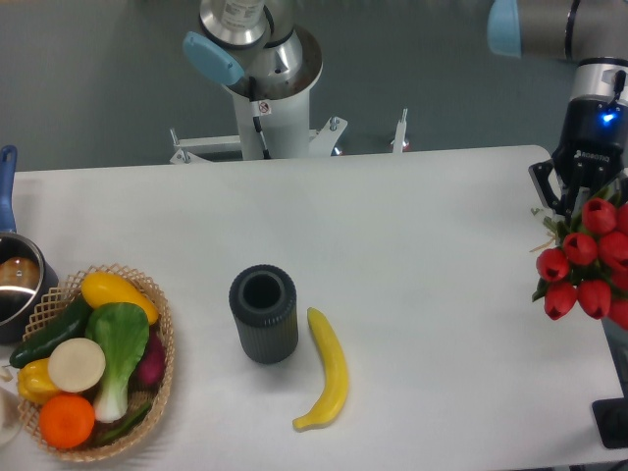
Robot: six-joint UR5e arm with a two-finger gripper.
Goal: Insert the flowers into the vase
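We see the red tulips at the far right edge of the view, over the right end of the white desk, with the gripper right above the bunch; its fingers are hidden among the buds and leaves, so we cannot tell whether they grip the stems. The dark grey ribbed vase stands upright near the middle of the desk, mouth up, well apart from the tulips. A banana lies just beside it on its right, and a woven basket of vegetables sits at the left.
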